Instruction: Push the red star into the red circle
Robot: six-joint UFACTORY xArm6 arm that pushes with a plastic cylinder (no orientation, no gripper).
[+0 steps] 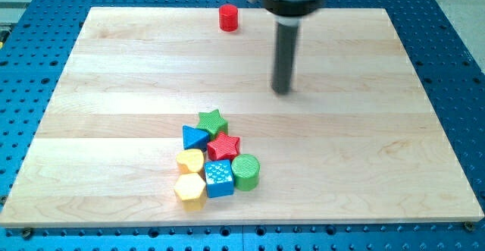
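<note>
wooden board on blue perforated bench. red star (mid cluster, lower centre) untouched, well apart from red circle at top. my tip, bare rod gripping nothing, upper right of cluster. push not begun.

The red star lies flat on the wooden board, in the lower middle of the view, packed into a tight cluster of blocks. It's a ridged, bright red piece with its points spread, touching its neighbours on nearly every side, with only its right flank facing bare board. The red circle stands alone, well apart from it, way up at the view's top edge of the board, a short red cylinder upright on its flat end, nothing touching it. The two sit almost in line, the circle straight above the star in the view.
</note>
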